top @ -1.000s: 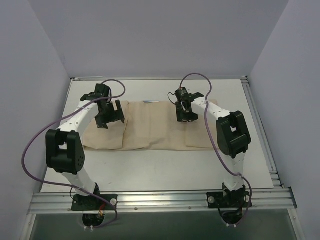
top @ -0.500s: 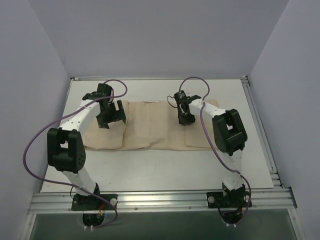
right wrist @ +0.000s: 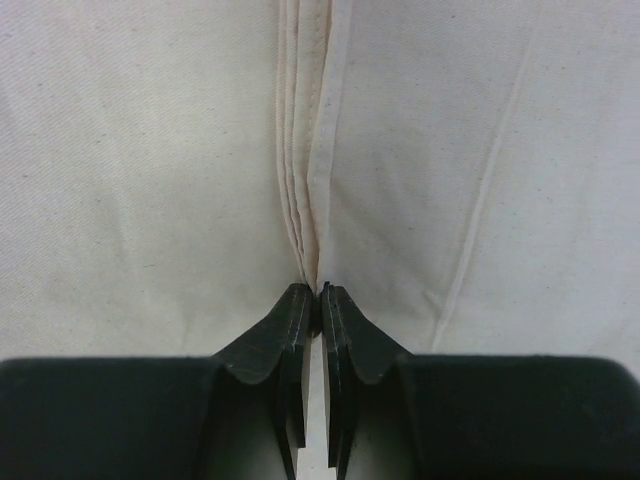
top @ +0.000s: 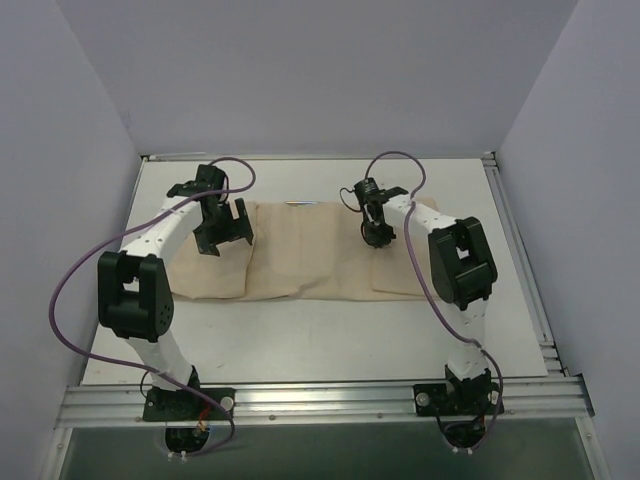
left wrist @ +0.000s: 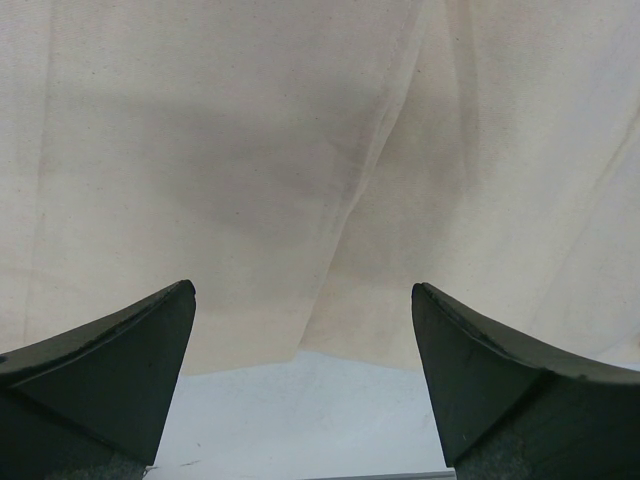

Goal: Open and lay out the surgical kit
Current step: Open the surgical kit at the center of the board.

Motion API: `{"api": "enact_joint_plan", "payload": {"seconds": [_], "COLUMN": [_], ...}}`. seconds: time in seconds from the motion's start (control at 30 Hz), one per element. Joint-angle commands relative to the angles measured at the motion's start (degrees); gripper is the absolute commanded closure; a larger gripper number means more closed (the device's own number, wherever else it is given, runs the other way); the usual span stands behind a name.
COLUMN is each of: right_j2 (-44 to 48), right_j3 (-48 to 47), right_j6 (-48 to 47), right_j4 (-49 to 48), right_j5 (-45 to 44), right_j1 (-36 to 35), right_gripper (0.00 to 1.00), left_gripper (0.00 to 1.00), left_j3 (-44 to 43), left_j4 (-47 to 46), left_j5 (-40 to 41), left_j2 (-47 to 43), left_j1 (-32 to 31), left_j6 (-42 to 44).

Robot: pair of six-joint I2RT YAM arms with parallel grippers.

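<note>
The surgical kit shows as a folded beige cloth wrap (top: 300,258) lying across the middle of the table. A thin bright sliver (top: 300,203) peeks out at its far edge. My right gripper (top: 378,236) is down on the wrap's right part. In the right wrist view this gripper (right wrist: 319,292) is shut, pinching a bunched fold (right wrist: 305,180) of the cloth (right wrist: 150,150). My left gripper (top: 222,236) hovers over the wrap's left part. Its fingers (left wrist: 120,350) stand wide apart and hold nothing, with the cloth (left wrist: 250,150) and its folded edge below.
The white table (top: 320,335) is bounded by metal rails at the right (top: 515,250) and front (top: 320,400). Lilac walls close in the left, back and right sides. Purple cables loop above both arms.
The right gripper's fingers have closed together onto the cloth fold. The left arm has shifted slightly and stays wide open.
</note>
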State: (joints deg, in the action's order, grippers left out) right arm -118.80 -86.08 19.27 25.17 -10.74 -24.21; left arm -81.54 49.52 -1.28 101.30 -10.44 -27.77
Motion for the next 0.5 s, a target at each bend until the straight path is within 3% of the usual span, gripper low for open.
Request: {"api": "enact_joint_plan", "payload": {"seconds": [0.0,0.23,0.43,0.47], "right_j2": [2.8,7.2,11.0,11.9], "right_j3": [-3.6,-4.1,0.6,1.5], "right_j6": [-0.6,-2.9,-3.6,-3.3], "right_j4": [5.2,9.1,12.9,13.8], "right_j5": [-4.2,-8.6,-18.5,-19.2], "right_j1": [2.3,9.1,21.6,26.5], "right_gripper": [1.00,1.00,1.00,1.00], "left_gripper": [0.02,0.02,0.02,0.02], "left_j3": [-2.7,-2.7,-3.6,-3.7], "left_j4": [0.7,0.3,0.1,0.1], "left_j5": [0.8,0.8,0.7,0.7], "left_j2": [0.4,0.3,1.1,1.4], "left_j1": [0.2,0.5,0.6,0.6], "left_j6": [0.8,2.5,3.2,3.2]}}
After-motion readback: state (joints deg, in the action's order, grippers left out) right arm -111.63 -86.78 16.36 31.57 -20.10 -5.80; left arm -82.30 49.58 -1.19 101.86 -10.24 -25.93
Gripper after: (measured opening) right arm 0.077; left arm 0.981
